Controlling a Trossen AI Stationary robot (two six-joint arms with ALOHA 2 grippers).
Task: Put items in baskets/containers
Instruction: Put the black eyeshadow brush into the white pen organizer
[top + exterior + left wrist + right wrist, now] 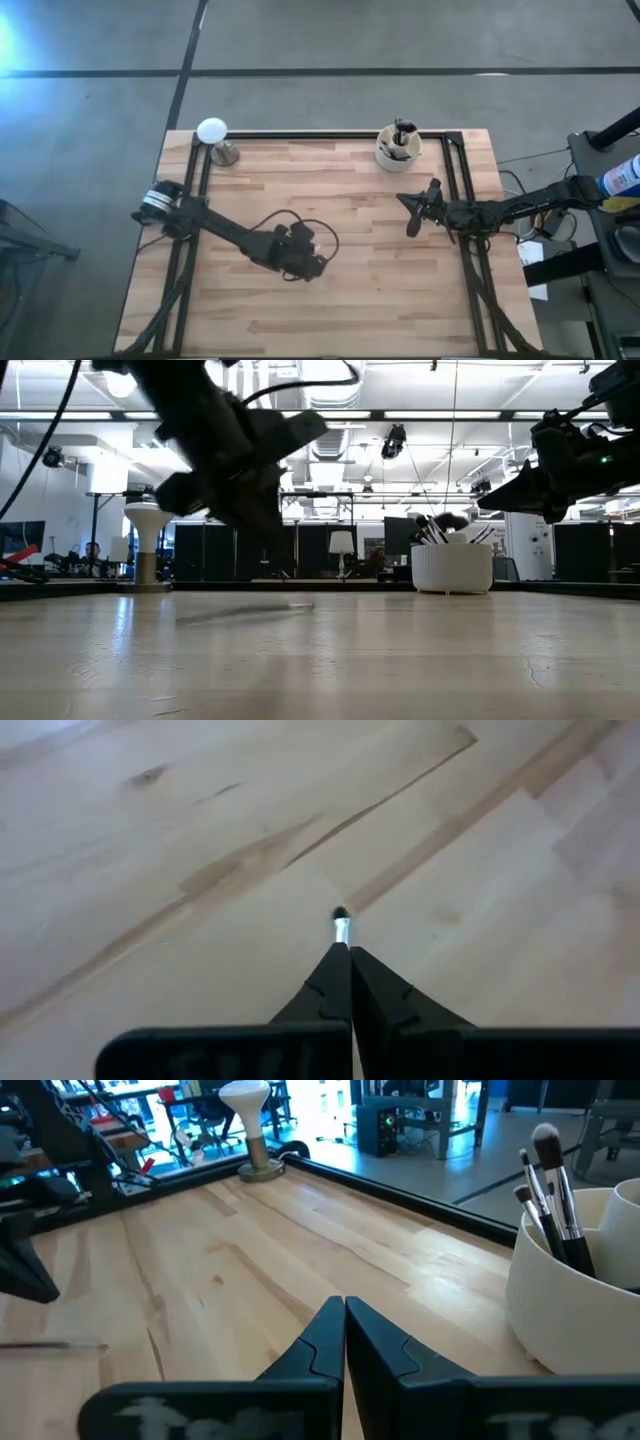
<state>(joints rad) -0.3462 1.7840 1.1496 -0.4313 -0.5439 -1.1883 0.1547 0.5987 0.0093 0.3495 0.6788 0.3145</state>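
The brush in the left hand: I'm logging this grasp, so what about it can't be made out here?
- Its handle and full length: in the left wrist view the shut left hand covers all but the brush tip.
- The brush in the high view: too small, lost against the dark left hand.
- The grip in the low view: blurred.

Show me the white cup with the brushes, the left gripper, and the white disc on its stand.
cream-white cup (398, 153): high view, rim.
left gripper (350, 982): left wrist view, between the closed fingertips.
white disc on stand (211, 130): high view, disc top.
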